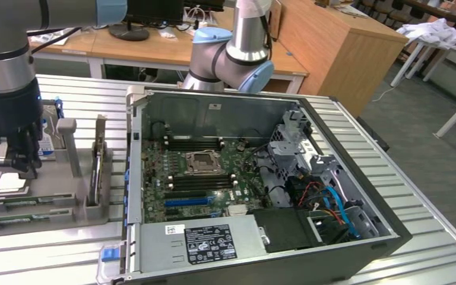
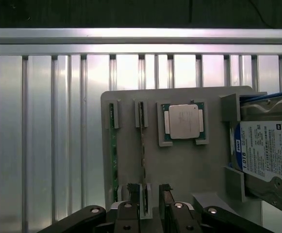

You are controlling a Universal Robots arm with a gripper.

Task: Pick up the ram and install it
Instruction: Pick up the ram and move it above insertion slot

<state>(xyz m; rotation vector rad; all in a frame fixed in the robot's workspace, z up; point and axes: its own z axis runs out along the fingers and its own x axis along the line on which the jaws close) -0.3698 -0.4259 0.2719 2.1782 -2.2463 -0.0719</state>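
Fingers [image 2: 130,196] partly open, holding nothing, hang over the grey plastic parts tray [image 2: 189,170] on the ribbed metal table [image 1: 46,249], at the exterior view's left of the open black computer case [image 1: 394,237]. The long green ram stick [image 2: 141,141] stands on edge in a tray slot, lined up between them, near the square silver processor [image 2: 182,121].

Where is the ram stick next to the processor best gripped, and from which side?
The ram stands on edge in the grey holder, ends in slots; so probably pinch its thin upper edge mid-length, across the two flat faces, coming from above.
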